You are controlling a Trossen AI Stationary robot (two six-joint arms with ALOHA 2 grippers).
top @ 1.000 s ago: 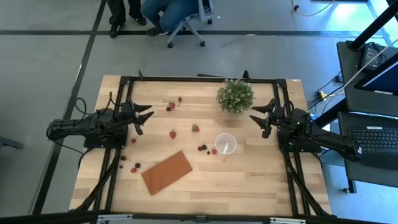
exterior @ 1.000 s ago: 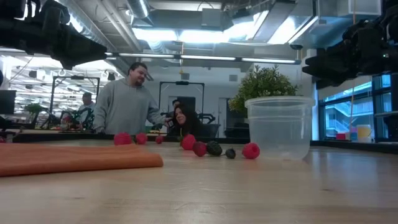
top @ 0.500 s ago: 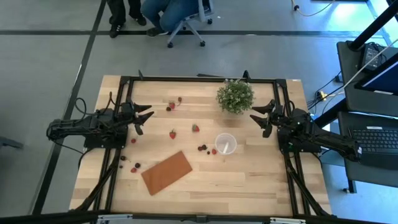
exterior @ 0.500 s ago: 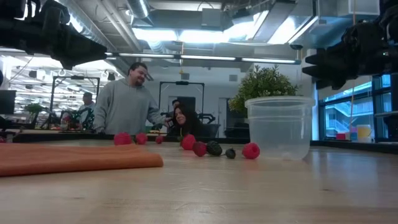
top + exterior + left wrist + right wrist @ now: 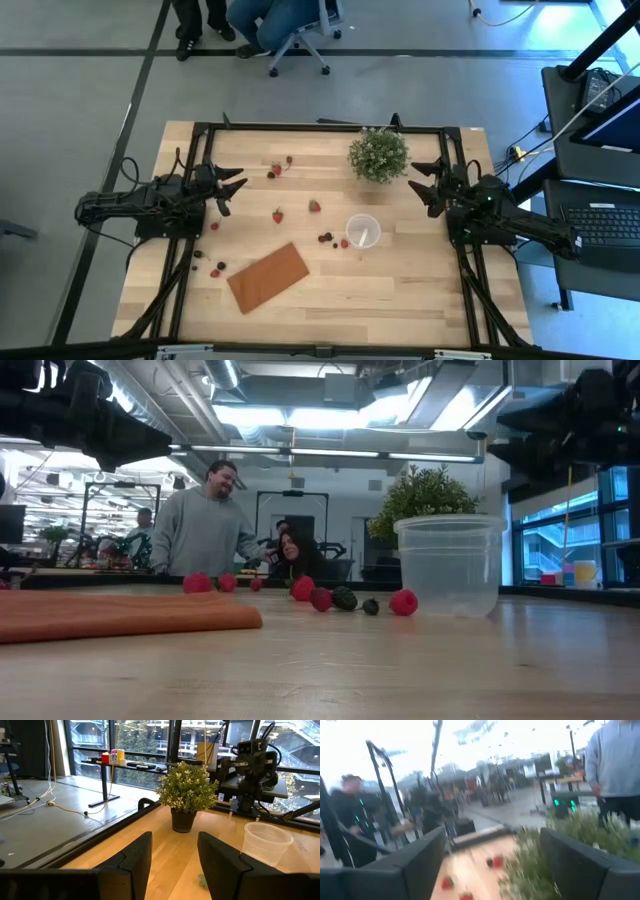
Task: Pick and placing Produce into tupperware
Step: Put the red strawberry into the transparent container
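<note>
Right gripper (image 5: 427, 187) is shifting up toward the plant (image 5: 378, 154), fingers spread and holding nothing (left gripper (image 5: 230, 187) idling, also spread). Tupperware (image 5: 362, 230) and produce (image 5: 326, 238) are sitting near, below-left of it; swinging lower risks clipping leaves.

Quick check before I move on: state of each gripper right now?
Left gripper: open, holding nothing, at the table's left side.
Right gripper: open, holding nothing, beside the potted plant.
</note>
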